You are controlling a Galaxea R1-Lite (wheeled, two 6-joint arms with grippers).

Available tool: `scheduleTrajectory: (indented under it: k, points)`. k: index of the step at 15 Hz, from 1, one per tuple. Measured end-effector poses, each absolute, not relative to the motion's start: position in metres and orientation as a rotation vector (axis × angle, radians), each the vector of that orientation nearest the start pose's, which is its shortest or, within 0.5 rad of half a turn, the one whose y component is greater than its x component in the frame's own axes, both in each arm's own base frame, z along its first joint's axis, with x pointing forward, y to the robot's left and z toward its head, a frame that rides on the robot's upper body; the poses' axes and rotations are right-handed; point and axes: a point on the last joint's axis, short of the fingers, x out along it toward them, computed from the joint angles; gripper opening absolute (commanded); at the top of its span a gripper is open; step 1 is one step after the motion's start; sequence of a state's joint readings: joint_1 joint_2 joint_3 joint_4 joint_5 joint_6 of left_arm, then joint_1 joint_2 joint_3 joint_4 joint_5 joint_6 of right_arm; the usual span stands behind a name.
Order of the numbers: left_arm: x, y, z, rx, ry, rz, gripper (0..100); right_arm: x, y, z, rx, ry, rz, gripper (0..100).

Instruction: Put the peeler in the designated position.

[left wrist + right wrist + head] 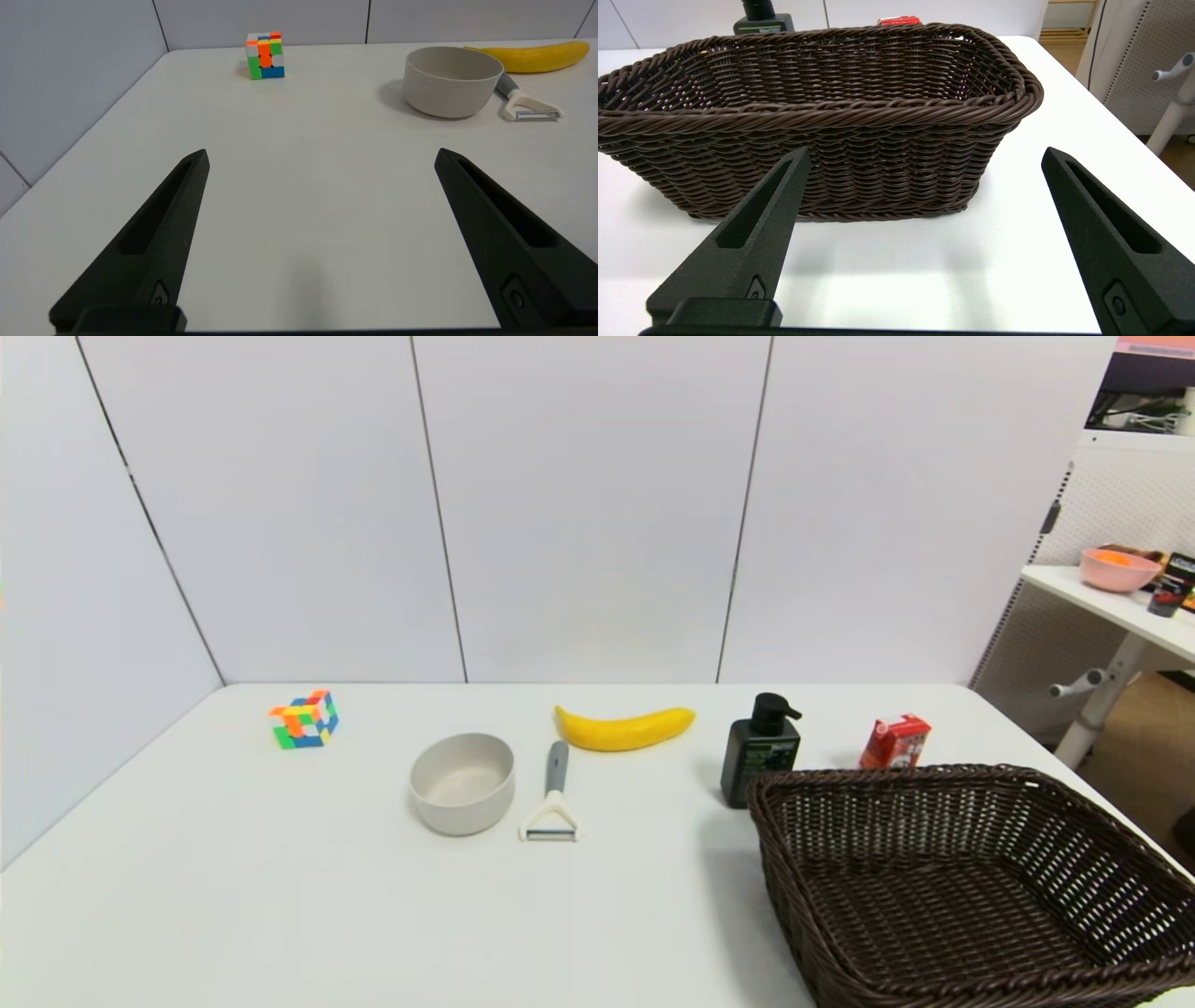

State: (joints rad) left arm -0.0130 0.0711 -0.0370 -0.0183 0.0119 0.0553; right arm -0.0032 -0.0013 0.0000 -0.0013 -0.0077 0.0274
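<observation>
Nearest: left gripper, spread wide, empty. Peeler ahead-right, just beside bowl, handle toward banana, blade end nearer. Right gripper agape at basket, prob farther off.

Peeler handle partly behind bowl

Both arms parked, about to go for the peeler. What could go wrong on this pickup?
1. The peeler lies flat right beside the bowl, so a wide-open left gripper coming down there may knock the bowl.
2. Its handle points at the banana, which lies just past the handle's end; overshooting could nudge it.
3. The right gripper faces the basket wall and would have to clear it to reach across.
</observation>
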Motion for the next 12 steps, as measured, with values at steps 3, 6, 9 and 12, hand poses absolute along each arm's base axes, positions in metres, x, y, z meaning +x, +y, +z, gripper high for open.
scheduleTrajectory:
  k: [3, 6, 9, 12]
  points:
    - [-0.0218, 0.0007, 0.0770, -0.018, 0.016, 0.011, 100, -0.0229, -0.0001, 0.0756, 0.027, -0.003, -0.011, 100]
    - [-0.0229, 0.0013, 0.0762, -0.073, -0.002, 0.037, 100, -0.0229, -0.0001, 0.0755, 0.027, -0.002, -0.011, 100]
    - [-0.0229, 0.0013, 0.0756, -0.074, -0.003, 0.038, 100, -0.0229, -0.0001, 0.0756, 0.027, -0.003, -0.011, 100]
    - [-0.0230, 0.0013, 0.0754, -0.075, -0.003, 0.038, 100, -0.0229, -0.0001, 0.0756, 0.027, -0.003, -0.011, 100]
